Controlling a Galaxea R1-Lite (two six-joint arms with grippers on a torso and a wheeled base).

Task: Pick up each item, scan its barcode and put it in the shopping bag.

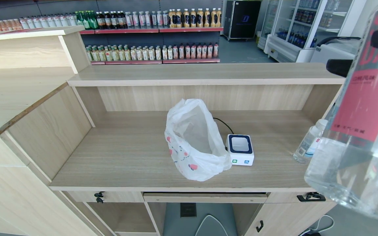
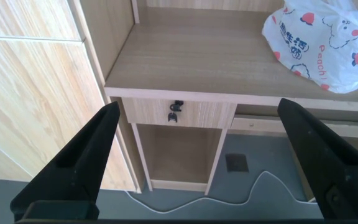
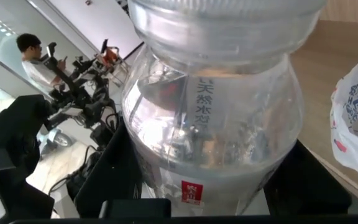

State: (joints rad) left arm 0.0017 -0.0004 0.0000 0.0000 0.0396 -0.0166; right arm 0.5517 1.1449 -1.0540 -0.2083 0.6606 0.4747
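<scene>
A large clear bottle (image 1: 356, 131) with a red label is held up close to the head camera on the right, well above the counter. My right gripper (image 1: 363, 54) is shut on it; in the right wrist view the bottle (image 3: 216, 106) sits between the black fingers (image 3: 120, 180). A white printed shopping bag (image 1: 192, 141) stands open mid-counter, with the white and blue barcode scanner (image 1: 240, 149) just to its right. A smaller clear bottle (image 1: 308, 142) stands at the counter's right end. My left gripper (image 2: 194, 168) hangs open and empty, higher than the counter top, in front of the counter's left side.
The wooden counter (image 1: 126, 154) has a raised back ledge and side walls. A black cable runs behind the scanner. Drawers sit under the front edge, one with a key (image 2: 175, 111). Drink shelves and fridges stand in the room behind.
</scene>
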